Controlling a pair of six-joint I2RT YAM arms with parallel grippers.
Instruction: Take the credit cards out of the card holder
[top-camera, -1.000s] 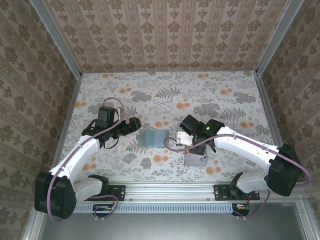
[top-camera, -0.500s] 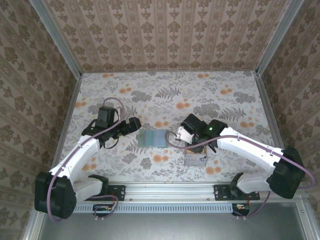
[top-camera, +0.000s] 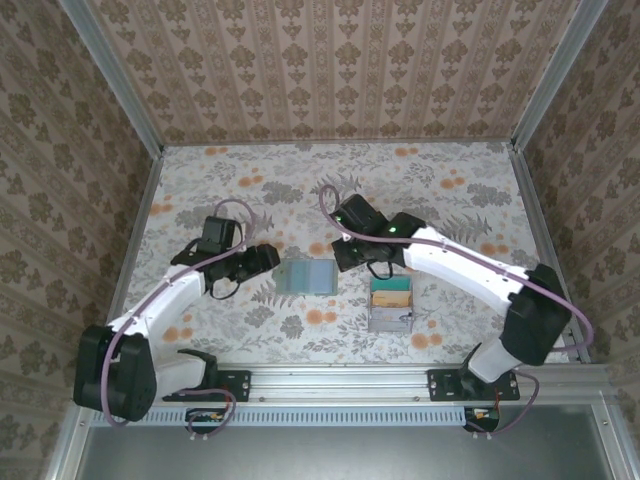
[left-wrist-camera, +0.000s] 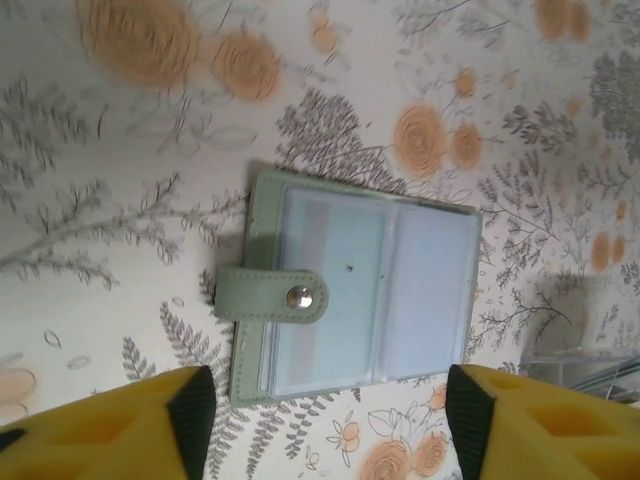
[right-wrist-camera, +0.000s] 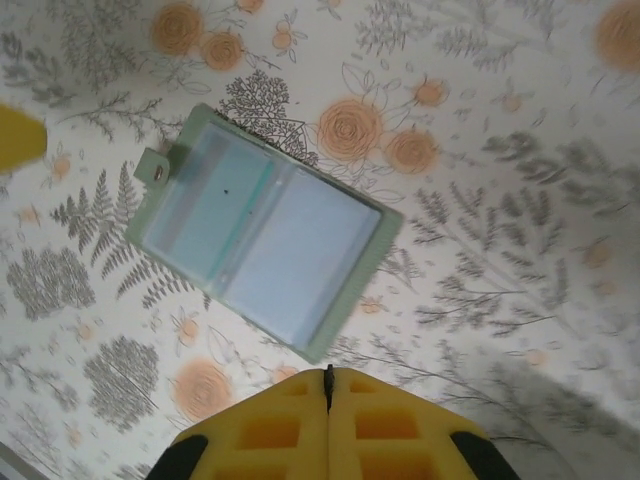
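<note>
White tabletop printed with grey ferns and orange flowers (top-camera: 440, 200), flat, evenly lit, only soft shadows. Three walls box it in: back wall (top-camera: 340, 70), left wall (top-camera: 60, 200) and right wall (top-camera: 590, 180), all in beige-brown striped damask wallpaper. Bare aluminium post at the left back corner (top-camera: 113, 75), another at the right (top-camera: 556, 75). Silver metal rail (top-camera: 340, 378) along the near table edge, slotted grey strip (top-camera: 340, 412) just below it, then a dark grey surface (top-camera: 340, 452).

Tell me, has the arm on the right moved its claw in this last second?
Yes. The right gripper has left the grey tray, going farther up the table and left, toward the card holder.
</note>
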